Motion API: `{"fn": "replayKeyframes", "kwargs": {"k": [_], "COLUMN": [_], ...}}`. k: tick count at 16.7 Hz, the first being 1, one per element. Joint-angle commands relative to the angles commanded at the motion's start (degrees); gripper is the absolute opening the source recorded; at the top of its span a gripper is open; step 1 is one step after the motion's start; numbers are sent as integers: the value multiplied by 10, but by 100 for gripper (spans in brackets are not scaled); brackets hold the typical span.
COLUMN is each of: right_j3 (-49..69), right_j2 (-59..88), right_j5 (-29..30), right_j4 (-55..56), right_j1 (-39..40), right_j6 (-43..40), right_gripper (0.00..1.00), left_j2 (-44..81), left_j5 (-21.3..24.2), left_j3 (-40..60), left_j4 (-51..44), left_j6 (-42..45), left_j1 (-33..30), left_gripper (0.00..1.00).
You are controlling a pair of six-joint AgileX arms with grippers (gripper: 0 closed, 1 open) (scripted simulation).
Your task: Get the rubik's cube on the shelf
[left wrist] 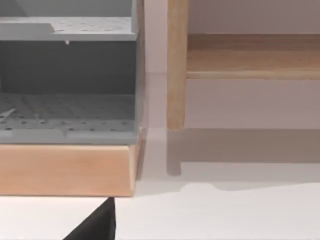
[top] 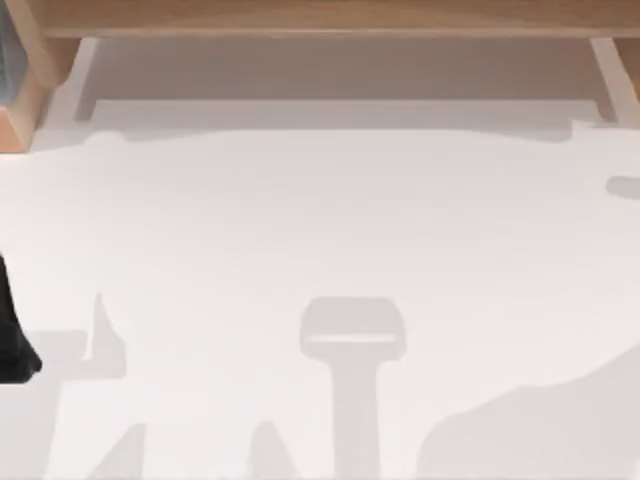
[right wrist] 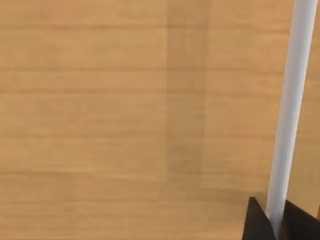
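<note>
— Where was the left arm?
— Its dark body (top: 12, 340) sat at the table's left edge, low; one black tip of the left hand (left wrist: 97, 222) showed.
— And the right?
— Two black tips of the right hand (right wrist: 280, 220) showed, a narrow gap between them.

Shelf (top: 320, 18): long light-brown wood board w/ pale side supports; spans table's far edge.

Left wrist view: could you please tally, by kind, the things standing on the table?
wooden shelf: 1
grey perforated rack on a wooden base: 1
Total: 2
</note>
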State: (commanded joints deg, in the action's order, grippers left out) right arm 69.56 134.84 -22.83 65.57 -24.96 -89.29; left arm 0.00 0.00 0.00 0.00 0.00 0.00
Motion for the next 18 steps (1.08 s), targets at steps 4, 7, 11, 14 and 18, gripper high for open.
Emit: {"fn": "replayKeyframes", "kwargs": {"k": [4,7,11,14,18], "right_j3": [0,0,-24,-93,-158], "right_j2": [0,0,-12,-40,-69], "right_j5": [0,0,-4,-21,-38], "right_j4": [0,0,13,48,87], "right_j1": [0,0,-9,-23,-39], "right_j6": [0,0,0,1,2], "right_gripper": [0,0,0,0,0], "left_j2": [0,0,0,0,0], "left_j5": [0,0,0,0,0], "left_j3": [0,0,0,0,0], "left_j4": [0,0,0,0,0], "left_j6": [0,0,0,0,0], "left_j1": [0,0,0,0,0], "left_gripper": [100,100,100,100,100]}}
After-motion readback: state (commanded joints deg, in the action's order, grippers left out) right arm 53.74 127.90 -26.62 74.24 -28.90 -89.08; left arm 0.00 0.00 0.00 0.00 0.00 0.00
